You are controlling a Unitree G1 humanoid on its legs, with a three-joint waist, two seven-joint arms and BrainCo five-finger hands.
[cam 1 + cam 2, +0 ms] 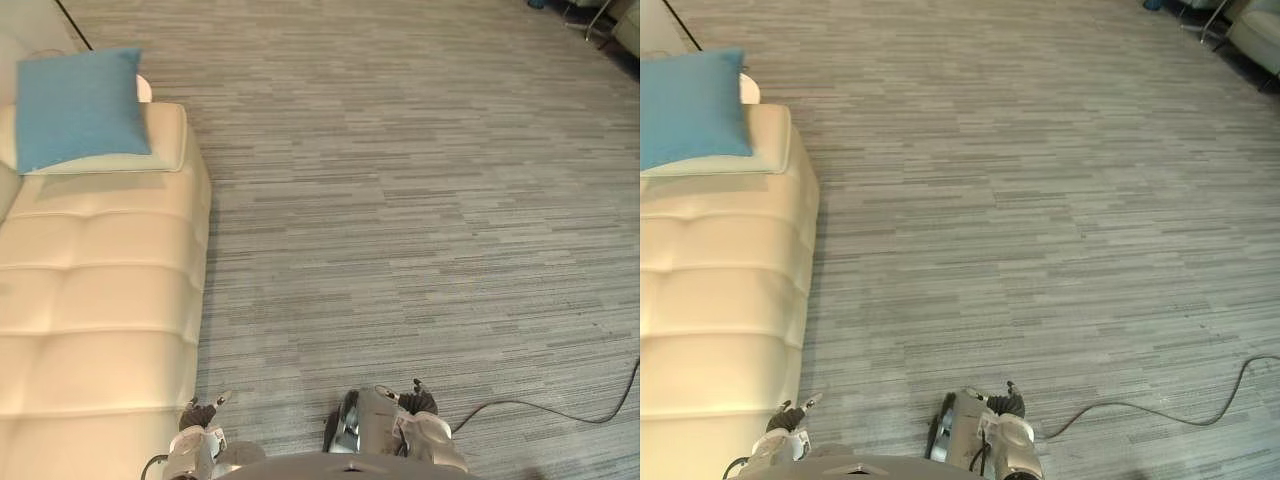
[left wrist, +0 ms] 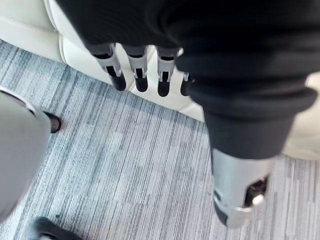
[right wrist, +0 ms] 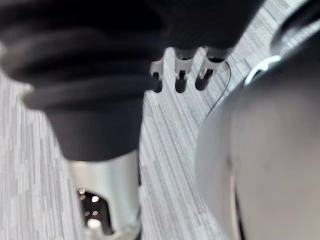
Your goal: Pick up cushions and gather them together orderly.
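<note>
The square blue fabric cushion (image 1: 78,105) lies at the far end of the long cream leather sofa (image 1: 100,300), on the robot's left. It rests on a flat cream leather pad (image 1: 168,140) of the same colour as the seat. The cushion covers most of the pad and leaves its near edge and its carpet-side edge showing. A small white rounded thing (image 1: 144,88) shows just behind the cushion's far corner; it may be part of the sofa, but too little of it shows to tell. The tufted seat runs from the pad towards the robot with nothing else on it.

Beside the sofa, grey striped carpet (image 1: 400,200) covers the floor across the rest of the room. At its far right corner stands a pale grey armchair (image 1: 1258,32).

Both hands hang low, well apart from the cushion. The left hand (image 1: 200,413) is close beside the sofa's near end. In its wrist view its fingers (image 2: 118,75) point straight down over the sofa's lower edge and the carpet, relaxed and holding nothing. The right hand (image 1: 418,400) hangs over the carpet, and its fingers (image 3: 181,82) are likewise loose and empty.
</note>
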